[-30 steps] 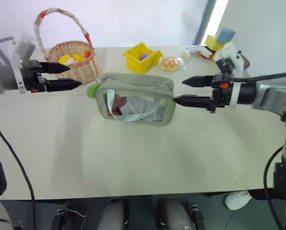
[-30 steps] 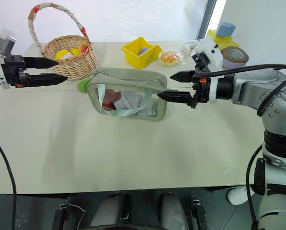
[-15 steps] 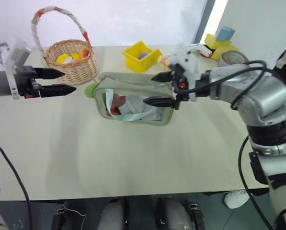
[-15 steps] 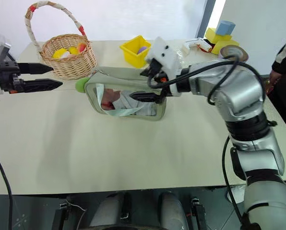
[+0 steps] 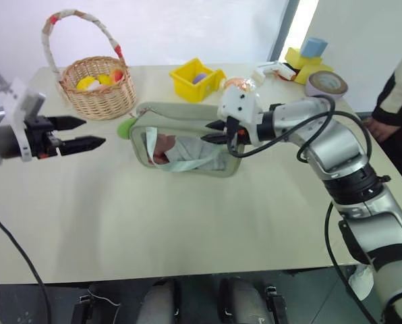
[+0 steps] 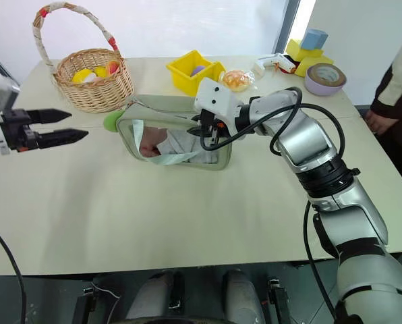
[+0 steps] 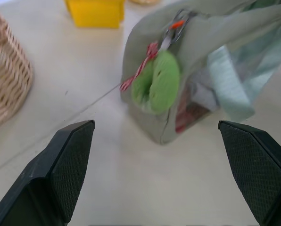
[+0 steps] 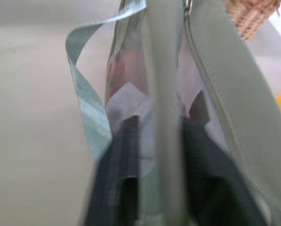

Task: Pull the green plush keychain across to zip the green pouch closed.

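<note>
Sage-green fabric is what we find between the fingers of our right pincer (image 6: 206, 132): they are pressed together on the upper edge of the green pouch (image 5: 187, 142), near its right end, and in the right wrist view the dark fingers (image 8: 124, 179) sit on either side of a fold of that fabric with the clear window just beyond. The pouch stands upright near the middle of the pale desk (image 5: 187, 216), its mint strap (image 5: 181, 165) drooping over the front window. The green plush keychain (image 7: 155, 84) hangs at the pouch's left end, touching that end wall and tied to the zipper pull by a red-and-white cord (image 7: 138, 71).

Our left pincer (image 5: 79, 133) hovers over the desk well to the left of the pouch, fingers spread and pointing toward the keychain, apart from it.

At the far side of the desk we see a wicker basket (image 5: 100, 88), a yellow plastic bin (image 5: 197, 79), a round orange wrapped item (image 5: 238, 84) and a roll of tape (image 5: 326, 84). A person's sleeve (image 5: 400, 88) shows at the right edge.
</note>
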Motion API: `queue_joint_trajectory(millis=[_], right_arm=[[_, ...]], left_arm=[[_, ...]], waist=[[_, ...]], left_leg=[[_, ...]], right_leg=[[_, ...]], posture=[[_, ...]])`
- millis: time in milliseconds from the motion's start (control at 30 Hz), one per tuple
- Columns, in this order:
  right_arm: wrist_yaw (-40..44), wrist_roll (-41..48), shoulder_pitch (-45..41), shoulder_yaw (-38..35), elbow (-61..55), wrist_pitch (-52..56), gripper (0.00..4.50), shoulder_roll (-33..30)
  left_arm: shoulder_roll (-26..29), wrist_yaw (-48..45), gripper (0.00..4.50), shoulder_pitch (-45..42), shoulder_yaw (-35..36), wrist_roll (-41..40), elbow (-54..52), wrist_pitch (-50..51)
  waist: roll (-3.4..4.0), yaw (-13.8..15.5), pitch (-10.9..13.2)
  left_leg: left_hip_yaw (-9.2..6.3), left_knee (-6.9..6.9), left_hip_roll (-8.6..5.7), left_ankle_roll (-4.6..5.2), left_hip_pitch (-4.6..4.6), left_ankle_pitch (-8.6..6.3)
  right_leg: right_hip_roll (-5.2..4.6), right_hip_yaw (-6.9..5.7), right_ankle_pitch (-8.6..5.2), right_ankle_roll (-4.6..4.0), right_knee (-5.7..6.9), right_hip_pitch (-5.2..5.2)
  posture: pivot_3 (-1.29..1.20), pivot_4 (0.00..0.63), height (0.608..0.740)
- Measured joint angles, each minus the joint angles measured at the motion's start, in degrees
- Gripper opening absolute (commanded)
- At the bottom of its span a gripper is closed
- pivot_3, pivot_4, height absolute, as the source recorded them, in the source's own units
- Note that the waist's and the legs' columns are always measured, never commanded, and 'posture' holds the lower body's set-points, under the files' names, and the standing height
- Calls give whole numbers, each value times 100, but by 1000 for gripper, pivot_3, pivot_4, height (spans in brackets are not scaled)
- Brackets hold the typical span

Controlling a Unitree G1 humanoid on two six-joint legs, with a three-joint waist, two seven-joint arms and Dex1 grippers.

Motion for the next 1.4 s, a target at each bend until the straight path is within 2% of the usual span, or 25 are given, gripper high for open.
queue_joint_trajectory(millis=[233,533,633,867,1000,1167,1300,1400], right_arm=[[454,110,280,-162,-203,-139,76,5],[583,-58,362,-195,-112,-457,76,41],[570,-117,373,-213,-112,-480,13,61],[505,-222,377,-269,-2,-489,13,113],[499,-238,382,-317,4,-480,13,169],[488,-287,390,-335,9,-473,13,205],[439,-339,393,-348,15,-460,13,272],[406,-340,401,-344,-3,-404,13,335]], left_arm=[[-364,302,4500,143,-80,-245,-672,104],[-617,401,4500,-229,-454,-163,-466,-128],[-807,413,3701,-234,-583,-90,-218,-276],[-622,116,90,-429,-572,-153,-111,-291],[-620,97,39,-510,-590,-137,70,-307],[-646,-69,39,-1352,-578,-330,292,-264],[-1006,-31,39,-2329,-762,-282,458,-403],[-1305,-70,39,-2425,-1279,-60,298,-591]], waist=[[-1,36,0],[-1,21,0],[-1,22,0],[-1,23,-1],[-1,21,-1],[-3,22,-1],[-3,26,-1],[-2,8,-2]], left_leg=[[-3,23,-2,2,-4,-2],[-2,27,-5,-4,-2,1],[-2,31,-5,-3,-1,1],[-2,33,-5,-3,-2,1],[-2,34,-5,-4,-2,1],[-3,38,-8,-5,-3,2],[-4,43,-11,-8,-2,4],[-3,44,-11,-14,-1,7]], right_leg=[[-3,-1,0,0,5,8],[0,-1,0,0,15,7],[2,-2,0,0,15,7],[2,-2,0,0,16,7],[2,-2,0,0,17,8],[3,-3,0,0,27,11],[4,-4,0,0,37,13],[4,-3,0,0,42,11]], posture=[[0,150,739],[0,150,739],[0,150,739],[0,150,739],[0,150,739],[0,150,739],[0,150,739],[0,150,739]])
